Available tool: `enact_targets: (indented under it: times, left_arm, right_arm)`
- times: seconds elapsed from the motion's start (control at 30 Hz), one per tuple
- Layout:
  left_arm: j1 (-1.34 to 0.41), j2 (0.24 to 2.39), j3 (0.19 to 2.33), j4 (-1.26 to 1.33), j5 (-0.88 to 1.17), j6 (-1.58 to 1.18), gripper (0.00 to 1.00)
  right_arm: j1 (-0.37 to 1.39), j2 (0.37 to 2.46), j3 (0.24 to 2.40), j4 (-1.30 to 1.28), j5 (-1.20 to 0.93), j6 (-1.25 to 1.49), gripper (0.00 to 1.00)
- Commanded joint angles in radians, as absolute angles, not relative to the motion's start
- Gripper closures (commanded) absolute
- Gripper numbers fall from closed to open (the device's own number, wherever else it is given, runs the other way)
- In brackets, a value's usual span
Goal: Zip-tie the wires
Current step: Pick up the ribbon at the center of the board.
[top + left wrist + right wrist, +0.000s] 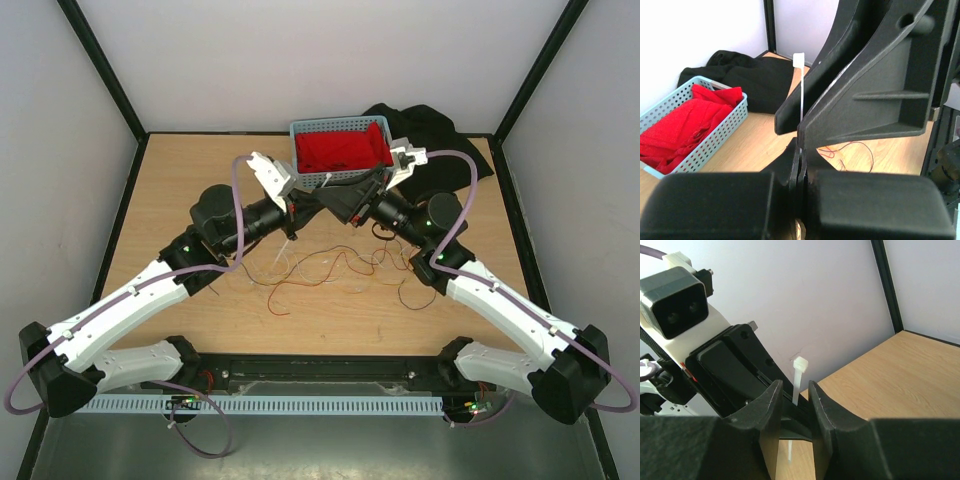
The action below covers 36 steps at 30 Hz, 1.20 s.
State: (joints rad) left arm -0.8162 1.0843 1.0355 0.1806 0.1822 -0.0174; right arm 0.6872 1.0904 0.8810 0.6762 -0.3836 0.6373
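The zip tie (pixel 802 95) is a thin whitish strip standing upright, its square head at the top. My left gripper (pixel 800 157) is shut on its lower part. In the right wrist view the zip tie (pixel 799 375) stands between my right gripper's (pixel 794 390) open fingers (pixel 771 400), with a gap on each side. In the top view both grippers meet just in front of the basket: left gripper (pixel 303 196), right gripper (pixel 348 196), zip tie (pixel 325 179) between them. The wires (pixel 330 268) lie loose and curly on the table nearer the arms, also in the left wrist view (pixel 852 149).
A light blue basket (pixel 340 127) holding a red cloth (pixel 340 150) stands at the back middle. A black cloth (pixel 420 125) lies behind and to its right. Black frame posts and white walls enclose the wooden table (pixel 180 200).
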Motion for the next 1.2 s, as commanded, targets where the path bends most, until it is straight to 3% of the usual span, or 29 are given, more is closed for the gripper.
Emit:
enact_targets:
  times: [0.0, 0.27, 0.43, 0.57, 0.73, 0.8, 1.0, 1.17]
  left_arm:
    - [-0.822, 1.080, 1.040, 0.263, 0.206, -0.080, 1.00]
    - [-0.822, 1.084, 1.045, 0.324, 0.212, -0.136, 1.00]
    - [-0.822, 1.100, 1.052, 0.355, 0.244, -0.163, 1.00]
    - [-0.822, 1.090, 1.039, 0.359, 0.262, -0.148, 0.82]
    - [-0.802, 0.997, 0.944, 0.337, 0.338, -0.131, 0.40]
    - [-0.776, 0.951, 0.920, 0.286, 0.407, -0.154, 0.30]
    - [-0.620, 0.849, 0.898, 0.201, 0.569, -0.332, 0.26]
    - [-0.528, 0.873, 0.967, 0.218, 0.661, -0.459, 0.30]
  right_arm:
    - [0.690, 1.095, 0.864, 0.752, -0.406, 0.666, 0.65]
    - [0.690, 1.108, 0.853, 0.773, -0.406, 0.681, 0.76]
    - [0.690, 1.120, 0.845, 0.795, -0.412, 0.699, 0.88]
    - [0.690, 1.098, 0.855, 0.730, -0.375, 0.643, 0.98]
    - [0.689, 1.052, 0.886, 0.582, -0.315, 0.528, 1.00]
    - [0.684, 1.043, 0.900, 0.535, -0.324, 0.484, 1.00]
    - [0.657, 1.040, 0.924, 0.436, -0.463, 0.402, 1.00]
    - [0.656, 1.036, 0.915, 0.443, -0.607, 0.396, 1.00]
